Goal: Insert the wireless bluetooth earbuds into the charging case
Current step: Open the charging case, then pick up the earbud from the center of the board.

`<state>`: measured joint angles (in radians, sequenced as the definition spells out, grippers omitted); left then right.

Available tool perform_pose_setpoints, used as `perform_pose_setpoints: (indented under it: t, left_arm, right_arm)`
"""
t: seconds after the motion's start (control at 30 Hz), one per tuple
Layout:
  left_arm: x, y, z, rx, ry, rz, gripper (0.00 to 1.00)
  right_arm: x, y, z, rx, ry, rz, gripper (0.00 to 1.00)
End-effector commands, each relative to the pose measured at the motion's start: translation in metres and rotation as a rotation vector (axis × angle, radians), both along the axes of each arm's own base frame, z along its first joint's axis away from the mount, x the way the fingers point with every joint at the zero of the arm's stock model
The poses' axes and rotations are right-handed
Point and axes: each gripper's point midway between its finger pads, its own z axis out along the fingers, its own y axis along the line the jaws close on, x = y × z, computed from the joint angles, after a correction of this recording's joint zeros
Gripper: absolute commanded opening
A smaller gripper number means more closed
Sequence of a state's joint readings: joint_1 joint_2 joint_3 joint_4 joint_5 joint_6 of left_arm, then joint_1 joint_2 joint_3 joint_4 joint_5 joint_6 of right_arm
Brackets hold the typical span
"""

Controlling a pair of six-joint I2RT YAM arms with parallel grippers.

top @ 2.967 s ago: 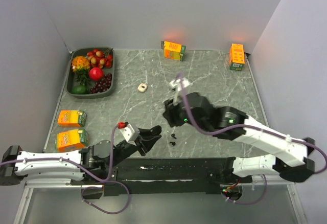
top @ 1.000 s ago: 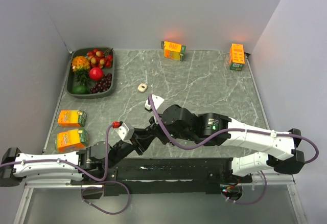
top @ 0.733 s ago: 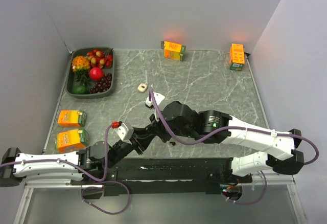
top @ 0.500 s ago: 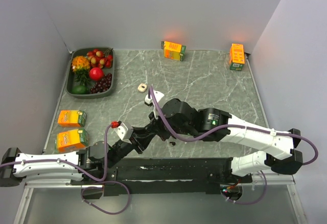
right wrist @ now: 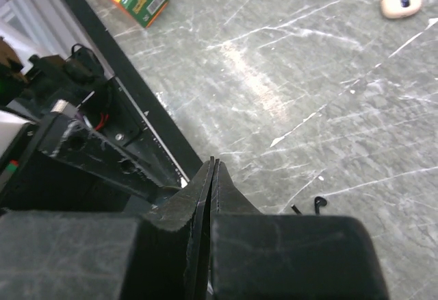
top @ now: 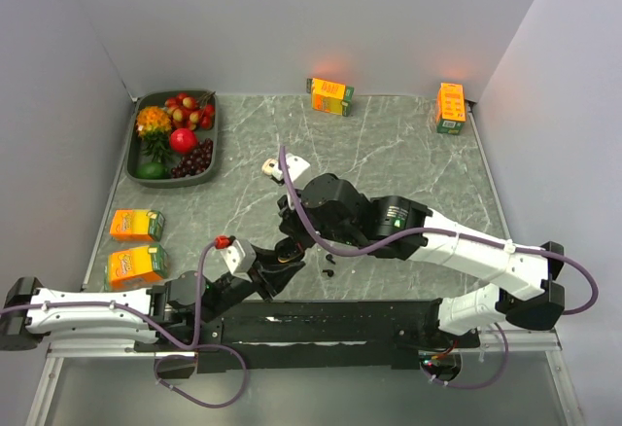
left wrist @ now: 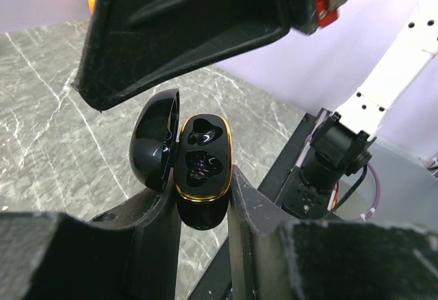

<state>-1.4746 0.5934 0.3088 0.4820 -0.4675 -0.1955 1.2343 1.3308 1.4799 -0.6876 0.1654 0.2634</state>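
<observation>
The left fingers (left wrist: pixel 250 211) clamp the charging case (left wrist: pixel 202 166), lid swung open and both wells seemingly empty, presented for loading. A whitish earbud (top: pixel 271 165) case waits farther off on the surface (top: pixel 408 144). The right fingers (right wrist: pixel 229 201), pressed together on nothing visible, hover over the case. A black earbud (top: pixel 328 271) lies just right.

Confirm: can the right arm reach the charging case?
Likely yes: the left gripper holds the charging case with its lid open, and the right gripper hangs close by, nothing between.
</observation>
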Motion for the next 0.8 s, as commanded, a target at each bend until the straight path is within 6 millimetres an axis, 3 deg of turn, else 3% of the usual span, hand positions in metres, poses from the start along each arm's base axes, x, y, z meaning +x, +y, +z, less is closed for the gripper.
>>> perform_pose_setpoints:
  t: [0.0,0.07,0.17,0.23,0.3,0.4,0.43,0.5,0.53,0.67,0.77]
  left_arm:
    - [-0.003,0.005,0.022,-0.100,-0.001,-0.011,0.01]
    - [-0.003,0.006,0.022,-0.114,0.005,-0.007,0.01]
    - [-0.002,0.010,0.021,-0.135,0.018,-0.002,0.01]
    - [-0.002,0.013,0.025,-0.170,0.030,0.001,0.01]
    - [-0.002,0.017,0.025,-0.205,0.045,0.002,0.01]
    - [-0.003,0.021,0.024,-0.246,0.067,-0.003,0.01]
    - [-0.002,0.022,0.024,-0.255,0.070,-0.002,0.01]
    - [-0.003,0.024,0.021,-0.268,0.080,-0.005,0.01]
    - [-0.003,0.024,0.020,-0.266,0.083,-0.003,0.01]
    - [-0.003,0.026,0.013,-0.253,0.090,-0.004,0.01]
    - [-0.002,0.028,0.004,-0.224,0.098,0.003,0.01]
  right_arm:
    - [0.013,-0.010,0.043,0.105,-0.077,-0.080,0.00]
    - [0.021,-0.024,0.057,0.141,-0.100,-0.146,0.02]
    - [0.032,-0.050,0.079,0.216,-0.129,-0.240,0.36]
    - [0.047,-0.069,0.082,0.235,-0.123,-0.310,0.55]
    - [0.055,-0.087,0.082,0.255,-0.113,-0.366,0.61]
    - [0.067,-0.107,0.059,0.188,-0.125,-0.429,0.70]
    - [0.067,-0.108,0.035,0.132,-0.114,-0.430,0.73]
    - [0.068,-0.107,0.012,0.087,-0.102,-0.427,0.74]
    - [0.066,-0.106,-0.014,0.038,-0.081,-0.414,0.74]
    - [0.062,-0.099,-0.070,-0.048,0.042,-0.407,0.74]
    - [0.056,-0.097,-0.105,-0.122,0.127,-0.394,0.72]
